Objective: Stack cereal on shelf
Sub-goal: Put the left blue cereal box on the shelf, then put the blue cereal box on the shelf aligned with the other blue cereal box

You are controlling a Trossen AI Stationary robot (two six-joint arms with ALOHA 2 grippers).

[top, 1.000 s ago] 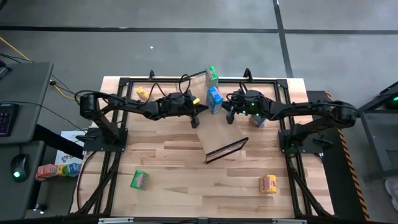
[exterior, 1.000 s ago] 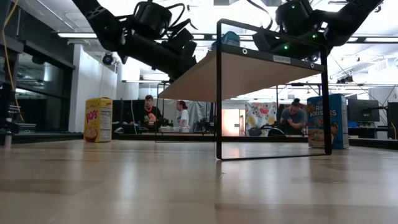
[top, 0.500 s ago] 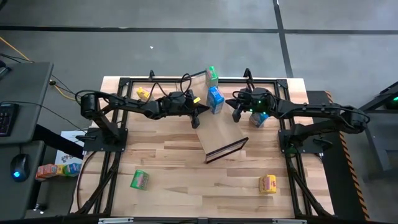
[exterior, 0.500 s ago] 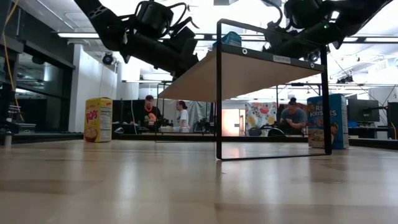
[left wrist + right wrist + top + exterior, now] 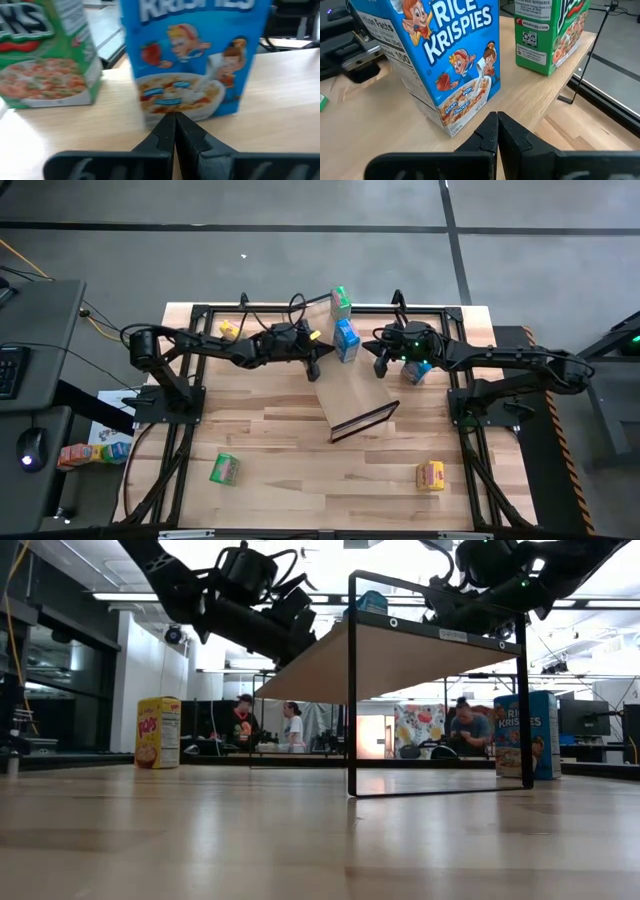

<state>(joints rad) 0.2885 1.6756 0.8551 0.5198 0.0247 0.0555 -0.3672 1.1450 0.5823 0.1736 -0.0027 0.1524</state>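
The left arm is stretched from its base at nine o'clock toward the table's twelve o'clock edge, and the left gripper (image 5: 314,366) is held raised, its fingers pressed together with nothing between them. The right arm is extended from three o'clock toward the same far edge. The right gripper (image 5: 381,366) is likewise held aloft, its fingers (image 5: 492,131) closed tip to tip on nothing.

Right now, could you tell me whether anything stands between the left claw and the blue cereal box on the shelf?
Nothing visible does: the left claw, shut, points straight at the blue box standing on the shelf.
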